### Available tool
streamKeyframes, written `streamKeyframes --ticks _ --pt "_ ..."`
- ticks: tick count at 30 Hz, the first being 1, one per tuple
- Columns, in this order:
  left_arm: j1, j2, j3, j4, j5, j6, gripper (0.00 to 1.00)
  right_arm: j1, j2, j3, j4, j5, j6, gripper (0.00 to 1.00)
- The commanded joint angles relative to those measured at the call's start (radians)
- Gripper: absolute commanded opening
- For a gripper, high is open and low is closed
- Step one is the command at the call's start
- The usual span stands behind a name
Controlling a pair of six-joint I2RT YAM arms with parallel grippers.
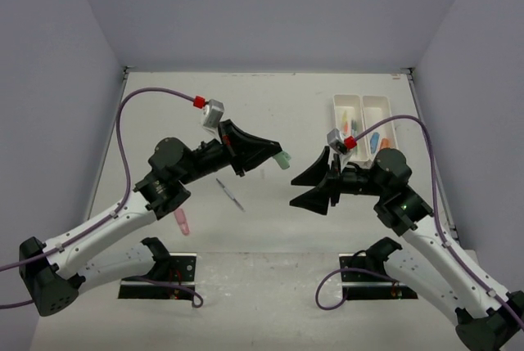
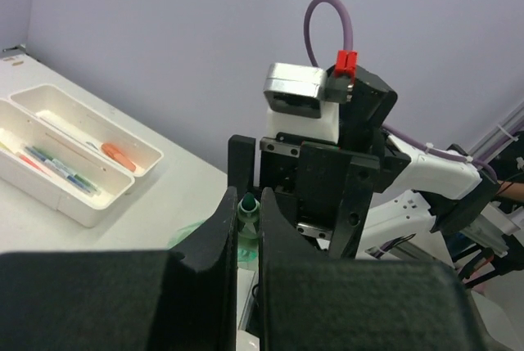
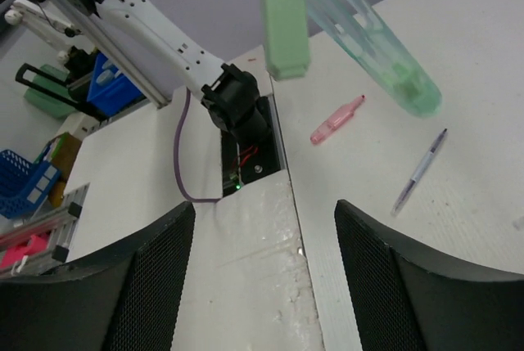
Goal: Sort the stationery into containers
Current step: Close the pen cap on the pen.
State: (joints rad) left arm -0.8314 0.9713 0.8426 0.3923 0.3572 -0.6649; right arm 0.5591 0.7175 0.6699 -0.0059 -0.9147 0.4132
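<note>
**Left gripper clamps a green marker; right gripper stands wide open**

The left gripper (image 1: 270,153) is closed on a translucent green marker (image 1: 283,159), held above the table (image 1: 270,97) near its middle. In the left wrist view the two fingers (image 2: 221,236) press against the marker's sides, and only a narrow strip of green shows between them. From the right wrist camera the marker hangs overhead with its pale green part pointing down (the gripper holding it lies outside that view).

The right gripper (image 1: 293,190) holds nothing. Its jaws are spread far apart, touch nothing, and face the left gripper across a short gap, with the marker's free end just above and between the two.

Two pieces of stationery lie on the table below the left arm. A thin pen (image 1: 231,194) rests diagonally near the centre, and a pink marker (image 1: 182,221) lies nearer the left arm's base, well apart from the pen.

The two white trays (image 1: 347,99) (image 1: 379,100) sit side by side, long walls touching, at the far right of the table beyond the right arm. In the left wrist view the nearer tray (image 2: 61,200) holds several thin pens laid lengthwise. The farther tray (image 2: 82,105) holds an orange marker (image 2: 117,153). The right arm's wrist partly covers both trays' near ends in the top view.
</note>
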Motion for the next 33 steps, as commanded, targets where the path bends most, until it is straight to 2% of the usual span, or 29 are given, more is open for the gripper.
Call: streamKeyframes --ticks 1,2,5,10,17,23,26,29,30,32,33 --pt "0.004 0.01 -0.024 0.04 -0.024 -0.01 0.0 0.004 -0.001 0.033 0.096 -0.02 0.157 0.67" --pt "0.003 0.015 -0.03 0.047 -0.02 -0.015 0.0 0.004 0.002 0.024 0.132 -0.014 0.18 0.66" --pt "0.003 0.038 -0.039 0.077 0.003 -0.047 0.0 0.004 0.034 0.019 0.168 0.018 0.203 0.7" --pt "0.003 0.074 -0.038 0.11 0.056 -0.092 0.0 0.003 0.118 0.047 0.215 0.022 0.216 0.67" --pt "0.002 0.1 -0.048 0.127 0.114 -0.146 0.0 0.004 0.146 0.109 0.173 0.079 0.181 0.64" --pt "0.003 0.131 -0.027 0.024 0.107 -0.135 0.0 0.004 0.157 0.153 0.161 0.049 0.173 0.37" --pt "0.003 0.133 -0.015 -0.037 0.068 -0.106 0.0 0.004 0.139 0.144 0.157 0.045 0.169 0.11" --pt "0.002 0.124 0.015 -0.085 0.002 -0.076 0.0 0.004 0.122 0.107 0.147 0.046 0.154 0.01" --pt "0.003 0.119 0.022 -0.085 0.002 -0.068 0.0 0.004 0.116 0.1 0.144 0.048 0.148 0.0" --pt "0.003 0.105 0.044 -0.096 -0.019 -0.039 0.13 0.004 0.103 0.09 0.125 0.054 0.13 0.0" --pt "0.003 0.097 0.054 -0.094 -0.025 -0.024 0.32 0.004 0.099 0.084 0.117 0.052 0.116 0.0"
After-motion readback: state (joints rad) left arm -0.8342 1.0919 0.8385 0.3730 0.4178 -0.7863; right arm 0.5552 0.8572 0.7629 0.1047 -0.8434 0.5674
